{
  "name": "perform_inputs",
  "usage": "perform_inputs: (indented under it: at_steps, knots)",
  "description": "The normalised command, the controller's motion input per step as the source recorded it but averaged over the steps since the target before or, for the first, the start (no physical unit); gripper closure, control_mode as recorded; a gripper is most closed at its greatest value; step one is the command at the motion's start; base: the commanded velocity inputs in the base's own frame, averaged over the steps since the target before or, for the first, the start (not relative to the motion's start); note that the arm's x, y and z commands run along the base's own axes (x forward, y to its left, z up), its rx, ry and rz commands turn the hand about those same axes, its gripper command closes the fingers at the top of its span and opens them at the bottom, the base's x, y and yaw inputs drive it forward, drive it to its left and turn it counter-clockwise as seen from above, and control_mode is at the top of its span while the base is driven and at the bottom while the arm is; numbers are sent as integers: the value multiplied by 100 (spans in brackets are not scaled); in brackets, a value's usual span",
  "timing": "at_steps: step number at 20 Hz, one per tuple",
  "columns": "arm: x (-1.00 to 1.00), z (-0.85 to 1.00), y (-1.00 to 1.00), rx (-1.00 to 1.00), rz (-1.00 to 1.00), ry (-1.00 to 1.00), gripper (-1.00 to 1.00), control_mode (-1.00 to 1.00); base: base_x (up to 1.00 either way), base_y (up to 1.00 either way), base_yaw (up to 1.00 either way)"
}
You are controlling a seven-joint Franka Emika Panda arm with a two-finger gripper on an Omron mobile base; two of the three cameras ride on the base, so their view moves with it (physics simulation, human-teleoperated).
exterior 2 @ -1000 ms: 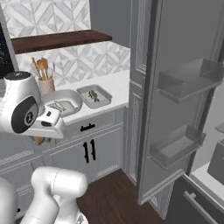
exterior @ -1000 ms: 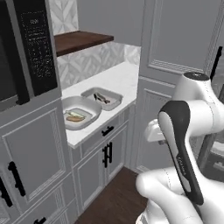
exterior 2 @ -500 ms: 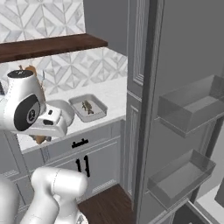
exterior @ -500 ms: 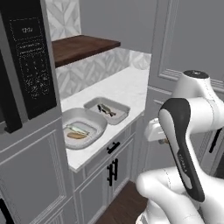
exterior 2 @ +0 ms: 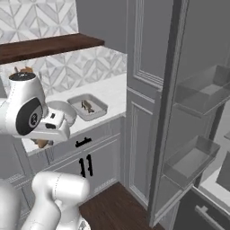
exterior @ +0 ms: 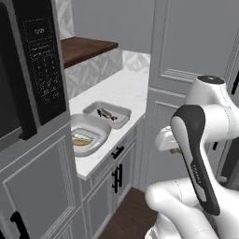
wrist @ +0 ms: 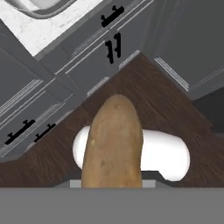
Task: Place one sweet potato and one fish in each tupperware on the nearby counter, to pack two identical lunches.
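The hand (wrist: pixel 113 186) is clamped on an elongated orange-brown sweet potato (wrist: pixel 113 144), standing up from it over the dark wood floor (wrist: pixel 166 105). Well ahead on the white marble worktop (exterior: pixel 126 88) sit the rectangular grey tupperware (exterior: pixel 107 113) holding a dark slim fish (exterior: pixel 106 113), and the rounder grey bowl-like tupperware (exterior: pixel 86 133)

A glossy white arm (exterior: pixel 205 116) of rounded, bulbous segments, with a dark grey band and round dark joint cap.

Even, soft rendered light; faint shadows, no glare, slightly blurry.
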Motion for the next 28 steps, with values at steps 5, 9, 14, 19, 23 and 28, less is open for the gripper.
perform_inputs:
  at_steps: [5,9,14,19,23,28]
  knots:
    - [0,0,0,0,0,0,100,100,-44,48,-4]
    - [0,0,0,0,0,0,100,100,96,23,-25]
    - [0,0,0,0,0,0,100,100,98,-13,-33]
    - [0,0,0,0,0,0,100,100,96,-6,-16]
    - [0,0,0,0,0,0,100,100,41,0,0]
    - [73,0,16,0,7,0,100,-100,7,0,0]
